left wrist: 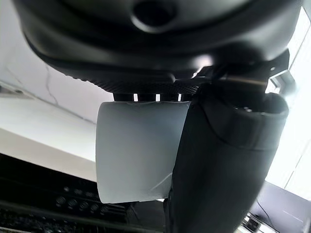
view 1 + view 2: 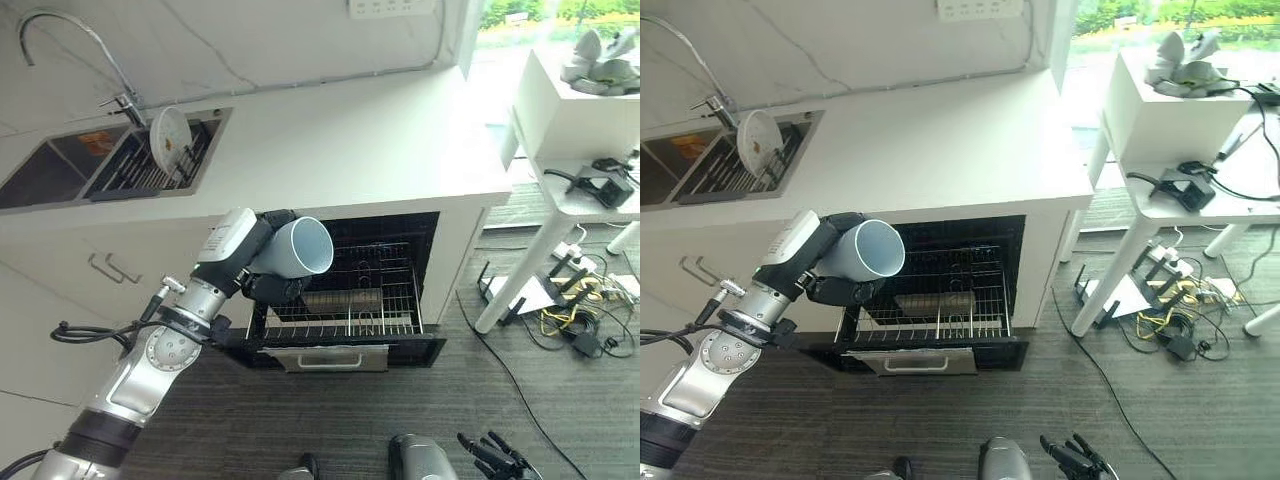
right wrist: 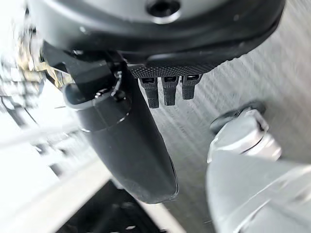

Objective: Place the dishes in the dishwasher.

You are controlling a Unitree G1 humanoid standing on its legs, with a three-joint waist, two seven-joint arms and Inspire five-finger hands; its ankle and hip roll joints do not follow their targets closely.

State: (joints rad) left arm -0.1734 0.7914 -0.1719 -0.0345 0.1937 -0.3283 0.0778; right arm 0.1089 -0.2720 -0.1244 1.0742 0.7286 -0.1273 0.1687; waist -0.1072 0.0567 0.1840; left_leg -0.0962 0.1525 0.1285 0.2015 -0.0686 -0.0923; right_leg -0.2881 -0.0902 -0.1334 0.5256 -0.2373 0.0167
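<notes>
From the left eye view, the left hand [image 2: 268, 262] holds a pale blue cylindrical plastic cup [image 2: 296, 248] on its side, its open mouth towards the open black dishwasher [image 2: 352, 290] under the white countertop [image 2: 340, 150]. The cup hangs above the left front corner of the pulled-out wire rack [image 2: 345, 312]. A round white plate [image 2: 168, 139] stands on edge in the drying rack in the sink [image 2: 60, 170]. To do this step well, I judge the hand should carry the cup further in over the rack, turn the mouth downward and lower it between the wires before letting go.

In the right eye view, the right hand [image 2: 1072, 458] hangs well above the floor.

The left wrist view shows fingers and thumb [image 1: 223, 165] curled round the cup.

The right wrist view shows the right hand's fingers [image 3: 167, 90] relaxed, holding nothing.
</notes>
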